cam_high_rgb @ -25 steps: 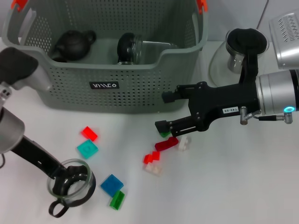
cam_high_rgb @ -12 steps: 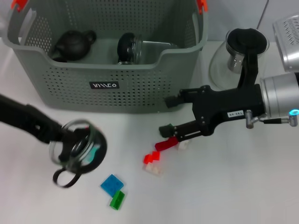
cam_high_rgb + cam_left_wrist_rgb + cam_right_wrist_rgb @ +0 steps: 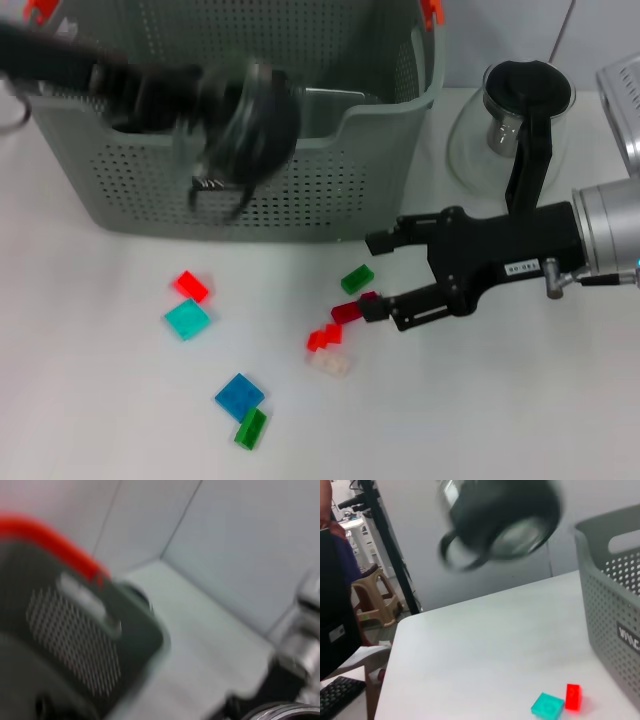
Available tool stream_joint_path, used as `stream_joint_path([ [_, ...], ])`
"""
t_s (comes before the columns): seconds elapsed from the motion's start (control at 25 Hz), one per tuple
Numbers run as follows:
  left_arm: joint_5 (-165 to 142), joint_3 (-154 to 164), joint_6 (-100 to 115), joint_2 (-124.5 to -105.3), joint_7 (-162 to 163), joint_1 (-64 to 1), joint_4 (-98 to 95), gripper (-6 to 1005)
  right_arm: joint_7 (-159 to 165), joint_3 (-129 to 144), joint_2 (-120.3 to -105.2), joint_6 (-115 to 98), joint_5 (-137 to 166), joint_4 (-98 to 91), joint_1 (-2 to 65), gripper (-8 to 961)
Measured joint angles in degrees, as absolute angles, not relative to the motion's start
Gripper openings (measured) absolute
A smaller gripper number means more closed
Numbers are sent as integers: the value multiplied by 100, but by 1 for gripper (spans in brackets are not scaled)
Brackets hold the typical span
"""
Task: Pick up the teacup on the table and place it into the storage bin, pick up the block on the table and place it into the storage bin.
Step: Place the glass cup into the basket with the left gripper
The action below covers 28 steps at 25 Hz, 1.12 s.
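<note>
Left gripper [image 3: 190, 95] pinching the cup [image 3: 245, 120], raised over the bin's [image 3: 300, 190] front wall. Risk: clipping the rim on descent. Right gripper [image 3: 372, 275] spread beside the dark red block [image 3: 348, 311], right of bin's front.

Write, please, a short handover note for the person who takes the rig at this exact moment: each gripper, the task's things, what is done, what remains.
Left gripper: carries the glass teacup in the air at the front wall of the storage bin; not released yet.
Right gripper: jaws open, low over the table beside the dark red block and the green block; nothing held.
In the bin: a dark teapot and a glass vessel.
Done: teacup lifted off the table.
Left: drop the teacup in the bin, then grasp a block and place it there. More blocks lie on the table.
</note>
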State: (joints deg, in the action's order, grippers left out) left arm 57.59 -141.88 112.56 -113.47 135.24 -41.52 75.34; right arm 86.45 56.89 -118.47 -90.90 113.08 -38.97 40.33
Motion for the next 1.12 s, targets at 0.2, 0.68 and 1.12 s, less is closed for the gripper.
stream_joint_path([
  [0.2,5782,-14244,10420,-11084,13329,-4669,6819,41,8682,5693,-11840,-9168,11407,-3792,4033,912],
  [0.68,5110,-13242,6988,-10921,13264,-5234,5425,40,8693,5663,-11875,-9246,11407,-3693,4007,912],
  [1.12,4626,-12419,5188,-11136,13203,-5410,4451,40,8663,5691,-11907,-9194,11408,-3556,4022,912],
])
